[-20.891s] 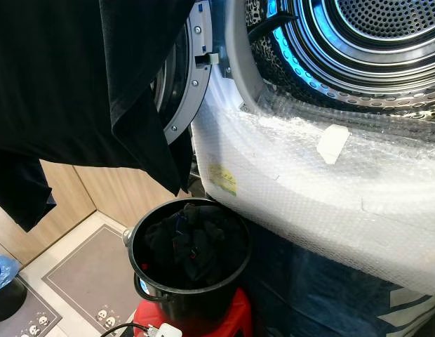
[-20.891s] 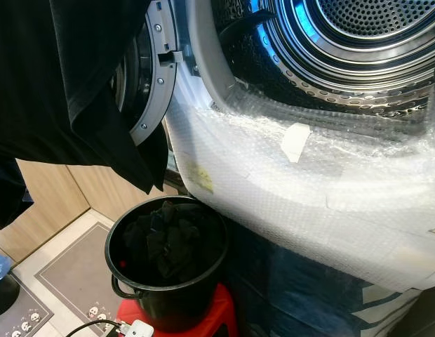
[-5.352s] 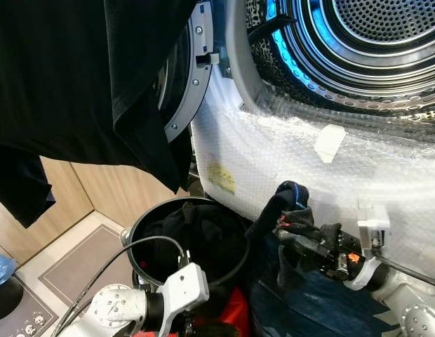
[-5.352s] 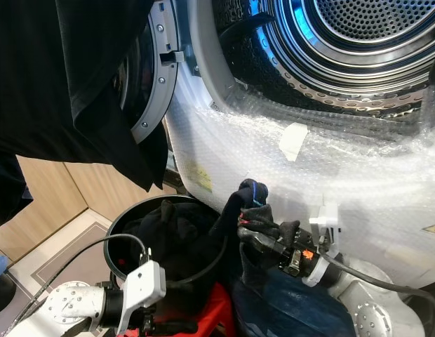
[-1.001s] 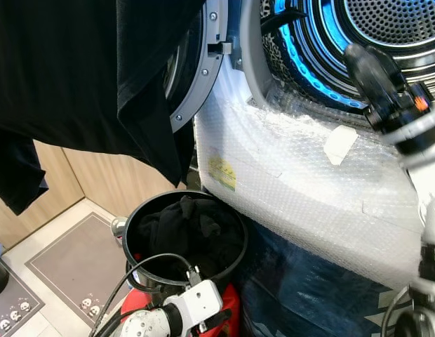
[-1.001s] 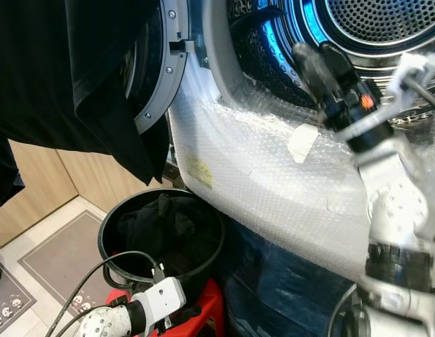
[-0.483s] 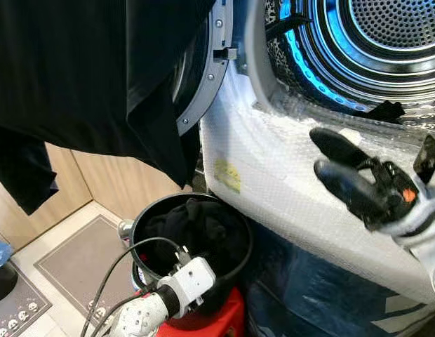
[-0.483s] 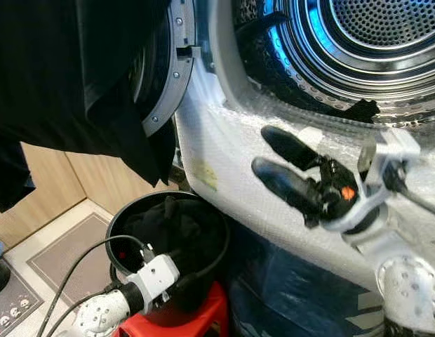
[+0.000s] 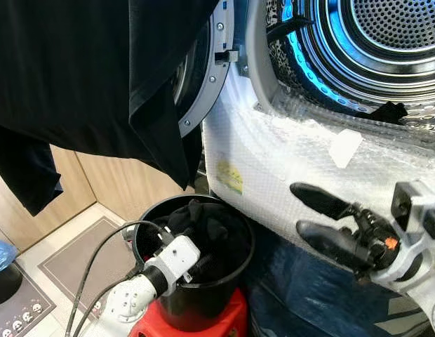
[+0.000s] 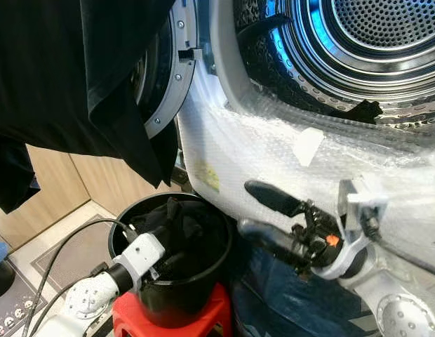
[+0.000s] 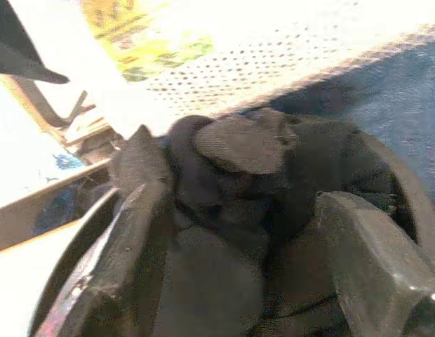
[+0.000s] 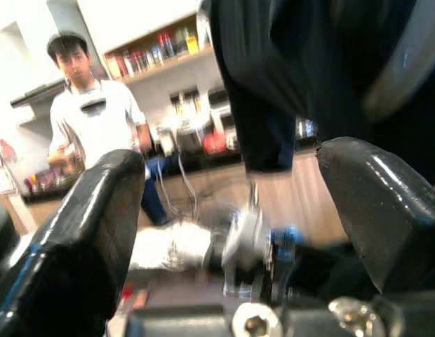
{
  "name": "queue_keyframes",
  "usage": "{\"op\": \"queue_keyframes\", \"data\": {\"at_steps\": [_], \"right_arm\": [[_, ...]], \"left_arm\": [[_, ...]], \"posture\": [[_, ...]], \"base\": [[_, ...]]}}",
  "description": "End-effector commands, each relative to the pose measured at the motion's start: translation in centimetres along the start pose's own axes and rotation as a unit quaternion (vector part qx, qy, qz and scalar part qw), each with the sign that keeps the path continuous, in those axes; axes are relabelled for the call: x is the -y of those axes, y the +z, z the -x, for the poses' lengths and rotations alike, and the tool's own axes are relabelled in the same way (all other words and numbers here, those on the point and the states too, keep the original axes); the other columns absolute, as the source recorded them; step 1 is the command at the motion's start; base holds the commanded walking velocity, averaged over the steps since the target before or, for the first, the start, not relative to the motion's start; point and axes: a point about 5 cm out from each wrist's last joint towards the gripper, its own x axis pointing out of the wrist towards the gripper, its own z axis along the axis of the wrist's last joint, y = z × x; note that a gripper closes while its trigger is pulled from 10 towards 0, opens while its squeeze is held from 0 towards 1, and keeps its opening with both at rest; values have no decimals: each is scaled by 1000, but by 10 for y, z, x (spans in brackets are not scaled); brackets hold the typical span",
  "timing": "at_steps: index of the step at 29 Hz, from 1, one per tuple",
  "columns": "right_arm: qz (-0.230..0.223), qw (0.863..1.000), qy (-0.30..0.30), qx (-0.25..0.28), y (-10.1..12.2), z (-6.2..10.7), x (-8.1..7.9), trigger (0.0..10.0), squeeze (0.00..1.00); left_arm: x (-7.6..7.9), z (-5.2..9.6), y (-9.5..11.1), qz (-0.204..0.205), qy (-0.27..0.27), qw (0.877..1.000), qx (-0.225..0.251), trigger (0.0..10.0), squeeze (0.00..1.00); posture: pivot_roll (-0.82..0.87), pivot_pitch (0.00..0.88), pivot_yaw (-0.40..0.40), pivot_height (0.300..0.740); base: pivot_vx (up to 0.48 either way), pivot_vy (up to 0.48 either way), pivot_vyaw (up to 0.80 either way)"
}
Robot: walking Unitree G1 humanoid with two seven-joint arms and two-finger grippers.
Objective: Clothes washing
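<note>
Right gripper (image 9: 312,217) dropped lower; left gripper (image 11: 231,232) entered bucket (image 9: 231,281).

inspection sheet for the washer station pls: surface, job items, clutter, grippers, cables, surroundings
Surface: tiled floor with a grey mat; red stool under the bucket.
Job's things: black bucket full of dark clothes; washer drum open and lit blue, one dark piece on its lower lip; washer front wrapped in bubble wrap.
Clutter: black garment hanging across the washer door; blue item at the floor edge.
Grippers: left gripper open over the bucket's clothes, holding nothing; right gripper open and empty in front of the washer.
Cables: black cable looping along the left arm.
Surroundings: wood panelling; a person by shelves in the right wrist view.
</note>
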Motion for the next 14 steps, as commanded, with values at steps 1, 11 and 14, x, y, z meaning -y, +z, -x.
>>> {"op": "queue_keyframes", "data": {"at_steps": [1,11,14], "right_arm": [[1,1000,-7,-17,-7,2,1,10000,0],[-13,996,-75,-47,-41,14,13,10000,0],[-13,993,-107,-46,-48,17,17,10000,0]], "left_arm": [[-9,1,-2,-1,7,1000,-1,10000,1000],[-23,-2,-1,-5,20,1000,22,10000,0],[-31,-4,-1,20,37,999,28,10000,0]], "posture": [[-18,8,29,740],[-34,29,23,740],[-43,41,22,740]], "base": [[0,0,0],[0,0,0],[0,0,0]]}}
